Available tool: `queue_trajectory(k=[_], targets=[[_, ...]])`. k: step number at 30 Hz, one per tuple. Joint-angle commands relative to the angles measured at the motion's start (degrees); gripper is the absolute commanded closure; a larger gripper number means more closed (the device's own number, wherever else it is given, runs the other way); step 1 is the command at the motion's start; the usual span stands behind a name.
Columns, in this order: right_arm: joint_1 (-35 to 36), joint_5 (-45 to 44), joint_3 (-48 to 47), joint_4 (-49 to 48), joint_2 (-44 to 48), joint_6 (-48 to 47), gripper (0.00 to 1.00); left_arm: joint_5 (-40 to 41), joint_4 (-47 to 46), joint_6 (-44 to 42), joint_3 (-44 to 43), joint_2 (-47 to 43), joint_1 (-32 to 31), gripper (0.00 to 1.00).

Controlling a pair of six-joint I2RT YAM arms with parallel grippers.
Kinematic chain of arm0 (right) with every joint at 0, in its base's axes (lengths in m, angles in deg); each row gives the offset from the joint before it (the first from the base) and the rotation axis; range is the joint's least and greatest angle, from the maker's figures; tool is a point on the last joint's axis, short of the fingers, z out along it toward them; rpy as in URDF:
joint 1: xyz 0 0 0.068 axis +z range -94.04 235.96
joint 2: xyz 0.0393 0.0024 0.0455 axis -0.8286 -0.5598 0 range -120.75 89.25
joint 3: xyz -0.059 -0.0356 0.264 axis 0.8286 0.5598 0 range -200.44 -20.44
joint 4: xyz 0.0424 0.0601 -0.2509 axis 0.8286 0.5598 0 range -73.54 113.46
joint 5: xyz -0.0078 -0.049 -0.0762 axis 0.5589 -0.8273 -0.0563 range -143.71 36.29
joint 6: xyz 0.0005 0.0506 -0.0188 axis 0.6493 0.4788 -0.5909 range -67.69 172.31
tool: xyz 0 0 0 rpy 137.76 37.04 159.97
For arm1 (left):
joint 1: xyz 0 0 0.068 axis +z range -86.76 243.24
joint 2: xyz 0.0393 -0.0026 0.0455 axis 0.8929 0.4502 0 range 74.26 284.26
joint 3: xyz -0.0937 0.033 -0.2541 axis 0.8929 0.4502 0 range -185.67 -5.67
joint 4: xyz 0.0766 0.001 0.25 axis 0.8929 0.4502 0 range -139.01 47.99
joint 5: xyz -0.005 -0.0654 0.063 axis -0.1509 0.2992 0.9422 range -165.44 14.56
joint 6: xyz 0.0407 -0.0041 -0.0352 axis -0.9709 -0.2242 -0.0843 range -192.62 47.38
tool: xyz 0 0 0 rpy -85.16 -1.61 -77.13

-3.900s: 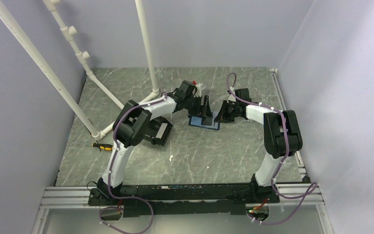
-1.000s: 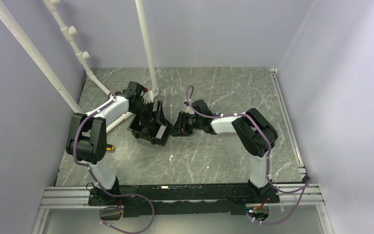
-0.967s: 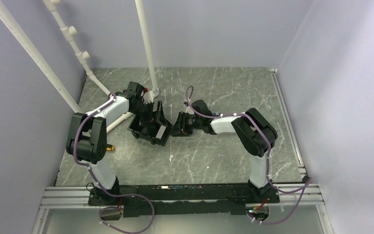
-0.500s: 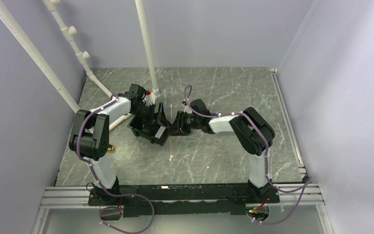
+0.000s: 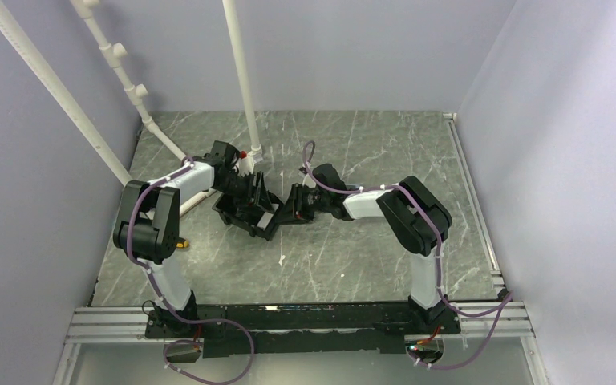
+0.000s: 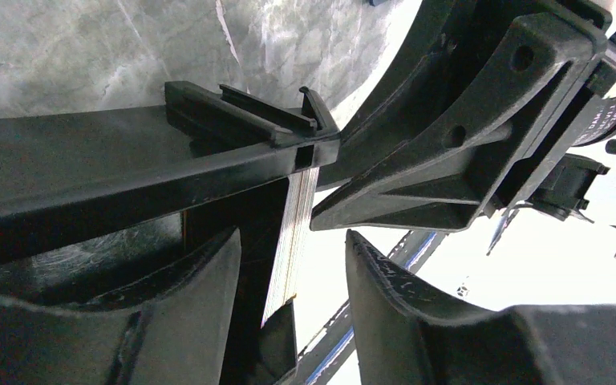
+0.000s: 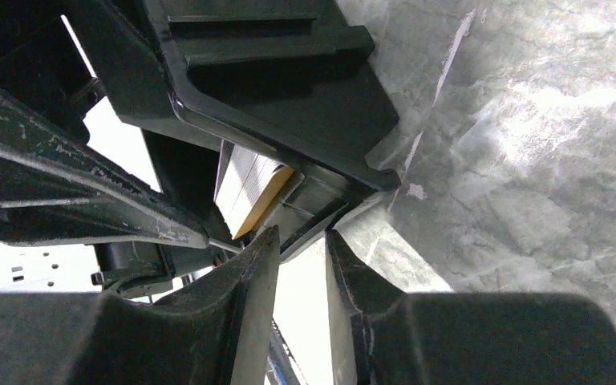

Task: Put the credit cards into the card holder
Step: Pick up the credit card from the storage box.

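By the black bin [image 5: 241, 216], credit cards [image 7: 245, 188], label [image 6: 601, 120] on right pincer [image 7: 301, 257] unreadable.

Soft even light; wrist backgrounds overexposed

The cards [image 6: 295, 224] show only edge-on in the left wrist view, their 6 o'clock end behind the bin [image 6: 128, 160]. The right wrist view gives one corner of the stack, and the bin hides the rest. Both wrist views cut the fingers [image 6: 168, 321] off at 6 o'clock. From above, the cards show as a pale strip.
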Motion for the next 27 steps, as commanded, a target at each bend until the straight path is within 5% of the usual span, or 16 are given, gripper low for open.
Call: queue_trajectory(k=[1, 27], targets=[[0.5, 0.6, -2.3, -2.0, -0.5, 0.2, 0.70, -3.9, -0.3, 0.4, 0.5, -2.9, -0.7, 0.48], [0.8, 0.5, -4.0, 0.2, -0.7, -1.0, 0.73, 1.4, 0.8, -0.3, 0.3, -5.9, -0.7, 0.84]])
